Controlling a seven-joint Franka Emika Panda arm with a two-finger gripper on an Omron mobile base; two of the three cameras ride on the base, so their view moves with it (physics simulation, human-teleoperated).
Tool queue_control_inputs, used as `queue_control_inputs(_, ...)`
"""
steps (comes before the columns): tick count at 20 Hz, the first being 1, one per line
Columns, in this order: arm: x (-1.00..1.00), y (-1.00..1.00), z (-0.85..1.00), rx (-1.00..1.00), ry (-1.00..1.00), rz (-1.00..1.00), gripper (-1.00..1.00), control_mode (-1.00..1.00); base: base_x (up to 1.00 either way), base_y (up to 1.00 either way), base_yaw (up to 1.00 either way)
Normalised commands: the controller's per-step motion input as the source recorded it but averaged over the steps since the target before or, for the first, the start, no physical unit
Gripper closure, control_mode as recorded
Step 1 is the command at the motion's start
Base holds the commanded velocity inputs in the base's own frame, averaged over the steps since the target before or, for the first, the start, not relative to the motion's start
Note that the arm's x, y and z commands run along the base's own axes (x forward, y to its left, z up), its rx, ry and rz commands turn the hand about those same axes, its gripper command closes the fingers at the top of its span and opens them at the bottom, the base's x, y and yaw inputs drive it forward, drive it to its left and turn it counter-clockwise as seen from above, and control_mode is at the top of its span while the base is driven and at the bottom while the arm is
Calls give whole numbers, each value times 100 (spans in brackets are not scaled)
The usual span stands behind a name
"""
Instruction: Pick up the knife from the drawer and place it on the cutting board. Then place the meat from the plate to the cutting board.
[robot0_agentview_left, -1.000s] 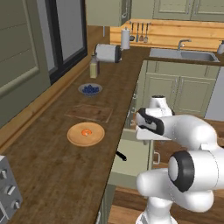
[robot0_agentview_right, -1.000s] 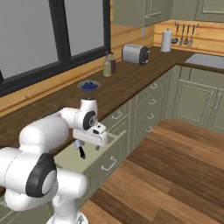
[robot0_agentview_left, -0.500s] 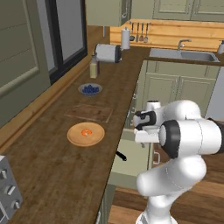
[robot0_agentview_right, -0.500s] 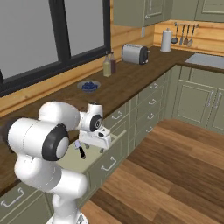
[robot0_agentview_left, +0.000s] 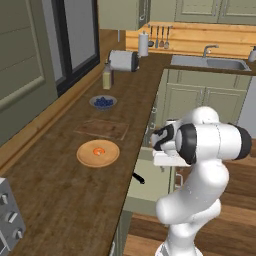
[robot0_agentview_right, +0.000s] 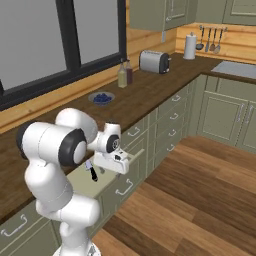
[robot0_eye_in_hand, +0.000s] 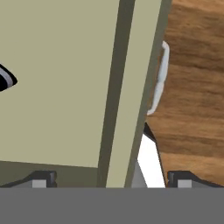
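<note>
Knife (robot0_eye_in_hand: 6, 80) lies in drawer (robot0_eye_in_hand: 57, 87), left of open jaws.

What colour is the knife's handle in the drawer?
Black, on the knife; clearest in the right base view.

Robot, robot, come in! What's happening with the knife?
Gripper open, empty, above the open drawer. Knife lying inside it, not yet grabbed. Meat on plate. Nothing blocking.

Rendered home kitchen.
Long brown wooden countertop (robot0_agentview_left: 60, 200) over olive-green cabinets (robot0_agentview_right: 220, 117), with toaster (robot0_agentview_left: 123, 60) and paper-towel roll (robot0_agentview_left: 144, 45) toward its far corner, sink (robot0_agentview_left: 210, 62) on the adjoining run, utensils hung above, plank floor (robot0_agentview_right: 200, 200) below.
</note>
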Motion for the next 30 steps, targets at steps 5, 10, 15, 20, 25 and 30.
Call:
queue_control_inputs(5, 7, 0, -32, 0, 3, -3, -100, -100, 0, 0, 0)
queue_control_inputs(10, 5, 0, -34, 0, 4, -3, -100, -100, 0, 0, 0)
queue_control_inputs(15, -7, -26, -20, 0, 11, -2, -100, -100, 0, 0, 0)
queue_control_inputs(20, -59, -98, -2, 0, 13, -2, -100, -100, 0, 0, 0)
queue_control_inputs(25, -65, -97, 2, 1, 5, 0, -100, -100, 0, 0, 0)
queue_control_inputs(30, -38, -70, 44, 4, 0, 0, -100, -100, 0, 0, 0)
